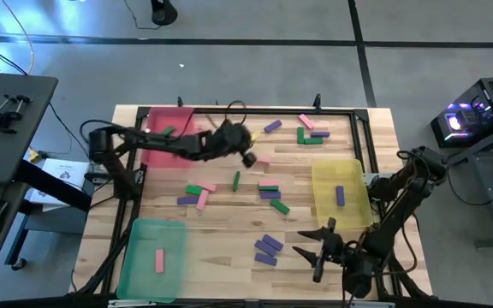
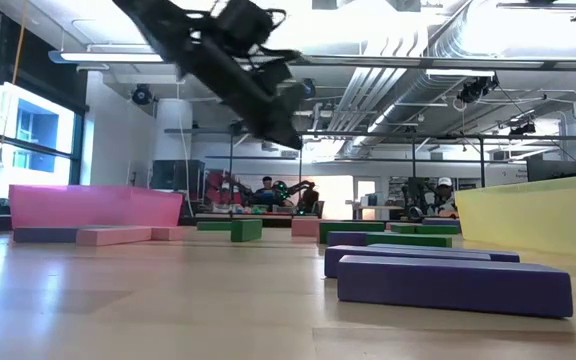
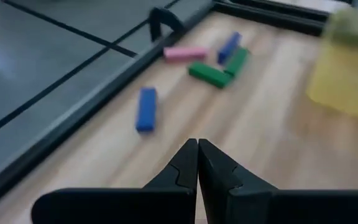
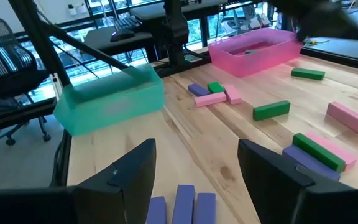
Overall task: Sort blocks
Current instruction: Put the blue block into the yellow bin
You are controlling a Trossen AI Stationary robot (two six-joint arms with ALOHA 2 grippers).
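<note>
Wooden table (image 1: 229, 248) strewn mid-frame with blocks (image 1: 270, 192), left gripper (image 1: 250, 160) at upper centre shut empty, right gripper (image 1: 315, 248) at lower right half open; risked knocking bars aside by descending closed.

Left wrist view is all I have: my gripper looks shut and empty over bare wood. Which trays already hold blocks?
Observer: The green tray holds one pink block.
Operator: And the yellow one?
Observer: The yellow tray holds one purple block.
Operator: Where is the right arm?
Observer: The right gripper waits open near the yellow tray, pointing at three purple blocks lying side by side.
</note>
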